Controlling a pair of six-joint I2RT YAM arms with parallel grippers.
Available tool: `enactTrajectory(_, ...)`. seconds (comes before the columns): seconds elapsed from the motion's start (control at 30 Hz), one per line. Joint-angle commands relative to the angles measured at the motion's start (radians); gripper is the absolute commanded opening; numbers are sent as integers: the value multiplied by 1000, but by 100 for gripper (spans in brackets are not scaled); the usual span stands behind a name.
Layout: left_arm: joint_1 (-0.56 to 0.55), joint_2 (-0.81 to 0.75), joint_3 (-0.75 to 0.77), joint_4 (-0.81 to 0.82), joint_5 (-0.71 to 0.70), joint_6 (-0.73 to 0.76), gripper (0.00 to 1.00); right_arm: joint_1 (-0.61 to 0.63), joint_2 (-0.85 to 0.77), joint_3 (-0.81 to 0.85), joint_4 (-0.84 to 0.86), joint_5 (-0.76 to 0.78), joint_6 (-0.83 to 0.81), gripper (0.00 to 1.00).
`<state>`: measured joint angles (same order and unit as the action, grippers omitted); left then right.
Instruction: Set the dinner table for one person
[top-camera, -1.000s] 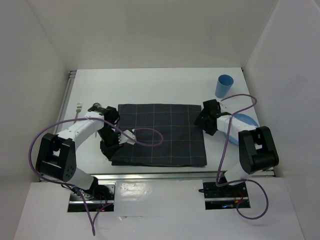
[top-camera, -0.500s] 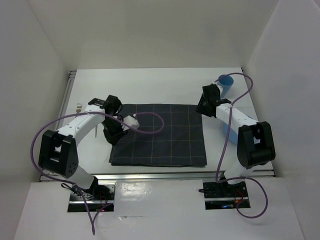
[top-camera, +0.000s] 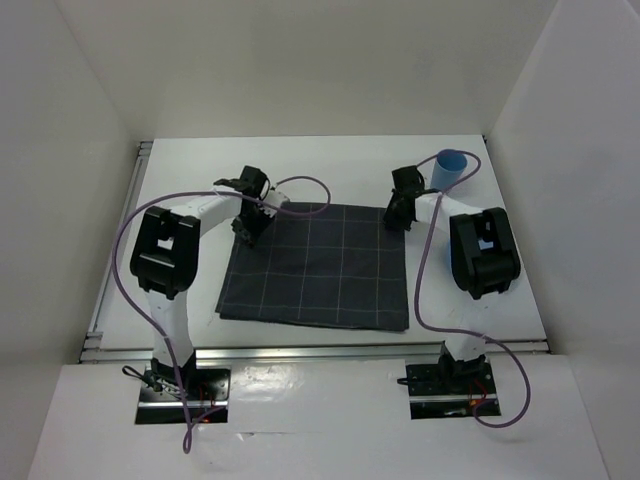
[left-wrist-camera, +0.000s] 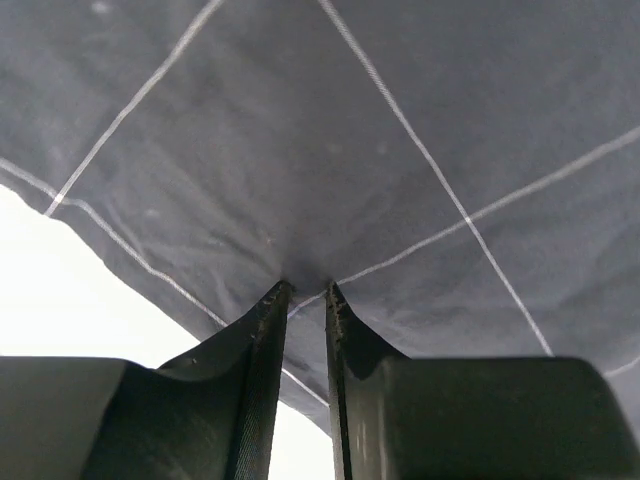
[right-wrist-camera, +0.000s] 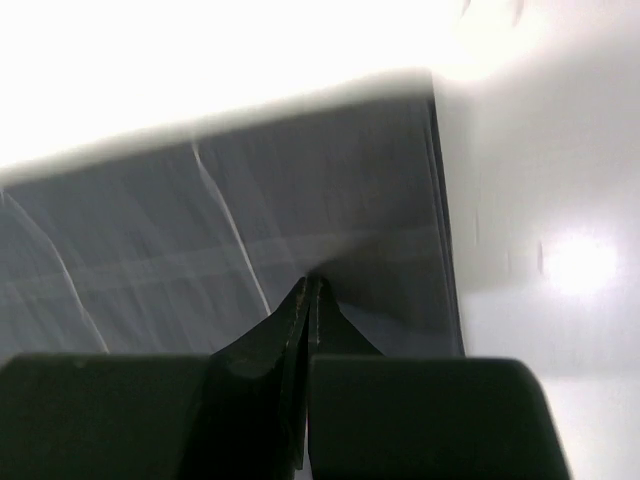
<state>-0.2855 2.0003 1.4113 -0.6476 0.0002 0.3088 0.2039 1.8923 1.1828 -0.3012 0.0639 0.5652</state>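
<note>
The dark grey checked cloth mat (top-camera: 320, 270) lies flat in the middle of the white dinner table (top-camera: 300, 165). My left gripper (top-camera: 250, 228) is at the mat's far left corner. In the left wrist view its jaws (left-wrist-camera: 305, 287) stand narrow, tips slightly apart over the mat (left-wrist-camera: 300, 150). My right gripper (top-camera: 397, 215) is at the mat's far right corner. In the right wrist view its jaws (right-wrist-camera: 310, 280) are pressed together on the mat (right-wrist-camera: 200, 230), close to its right edge.
A blue cup (top-camera: 450, 166) stands upright just right of the right gripper, near the back of the table. White walls enclose the table on three sides, and a metal rail (top-camera: 130, 200) runs along its left edge. Purple cables loop over both arms.
The left arm swung from the mat's left side to its far left corner. The right gripper closed on the cloth. The mat shifted and now lies slightly skewed.
</note>
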Motion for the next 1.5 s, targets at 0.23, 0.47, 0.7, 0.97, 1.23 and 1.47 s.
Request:
enactTrajectory(0.23, 31, 163, 137, 62, 12, -134, 29, -15, 145, 199, 26, 97, -111, 0)
enactTrajectory(0.47, 31, 147, 137, 22, 27, -152, 29, 5, 105, 252, 71, 62, -206, 0)
enactTrajectory(0.7, 52, 42, 74, -7, 67, -198, 30, 49, -13, 298, -139, 155, -176, 0)
enactTrajectory(0.97, 72, 57, 26, -17, 53, -208, 30, 115, -177, -86, -262, 149, 28, 0)
enactTrajectory(1.23, 91, 77, 44, -72, 110, -263, 29, 20, 13, -28, -176, 90, 12, 0)
enactTrajectory(1.47, 128, 90, 54, -26, 123, -286, 29, -11, 186, 144, -187, 77, -24, 0)
